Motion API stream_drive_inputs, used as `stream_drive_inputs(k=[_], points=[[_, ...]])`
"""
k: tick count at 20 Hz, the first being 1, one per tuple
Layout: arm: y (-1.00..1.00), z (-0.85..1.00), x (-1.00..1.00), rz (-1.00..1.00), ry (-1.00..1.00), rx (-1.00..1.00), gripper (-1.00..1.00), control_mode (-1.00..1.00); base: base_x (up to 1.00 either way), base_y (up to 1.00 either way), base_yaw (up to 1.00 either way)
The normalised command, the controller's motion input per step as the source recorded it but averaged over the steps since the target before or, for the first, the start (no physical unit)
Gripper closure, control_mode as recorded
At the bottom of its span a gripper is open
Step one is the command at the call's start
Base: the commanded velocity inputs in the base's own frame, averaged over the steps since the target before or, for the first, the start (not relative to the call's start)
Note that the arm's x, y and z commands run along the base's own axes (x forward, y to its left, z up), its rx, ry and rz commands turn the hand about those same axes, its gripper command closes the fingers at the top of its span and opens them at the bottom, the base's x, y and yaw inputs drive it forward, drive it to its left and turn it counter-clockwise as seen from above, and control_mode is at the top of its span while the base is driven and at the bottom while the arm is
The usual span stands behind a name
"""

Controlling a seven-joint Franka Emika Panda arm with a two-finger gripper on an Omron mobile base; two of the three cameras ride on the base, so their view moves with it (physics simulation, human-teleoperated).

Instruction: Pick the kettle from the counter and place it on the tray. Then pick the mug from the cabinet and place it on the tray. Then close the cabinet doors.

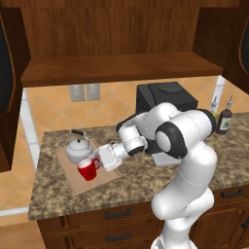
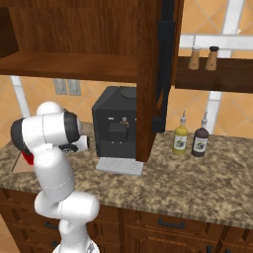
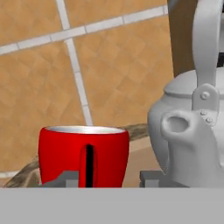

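Jaws: the two-finger gripper [image 3: 105,178] sits low at the bottom of the hand view, its dark tips parted on either side of the mug's handle; whether they have let go fully I cannot tell.
Mug: one small bright red mug with a white inside [image 1: 88,169], standing upright on the tray at the left centre of the left base view, just in front of the kettle.
Kettle: one squat silver-white metal kettle with an arched handle [image 1: 78,148], also on the tray; in the hand view its spout points toward the camera, beside the mug, and the two stand near each other, apart as far as I can tell.
Tray: one flat light-brown wooden board [image 1: 73,180] on the speckled granite table [image 1: 146,185].
Cabinet: one dark reddish-brown wall cabinet [image 1: 116,68] across the top of the left base view.
Doors: two mesh-panelled doors, both swung open; one at the left edge [image 1: 6,68], one at the right edge [image 1: 243,44].
Risk, mug: a tip catching the handle on withdrawal would likely drag or tip the mug.
Risk, kettle: a sideways pull-out could knock the spout.
Risk, doors: the swing upward to the doors could clip the black coffee machine [image 1: 165,99].
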Motion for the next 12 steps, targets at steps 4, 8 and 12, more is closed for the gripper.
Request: stream_drive_inputs(k=[4,8,12], points=[[-0.07,-0.09,-0.14,-0.12,-0.03,0.06,-1.0,-1.0,0.0,0.0,0.0],[-0.15,0.0,-0.24,-0.11,-0.01,0.06,-1.0,-1.0,0.0,0.0,0.0],[-0.07,0.22,-0.13,-0.1,0.0,0.04,-1.0,-1.0,0.0,0.0,0.0]])
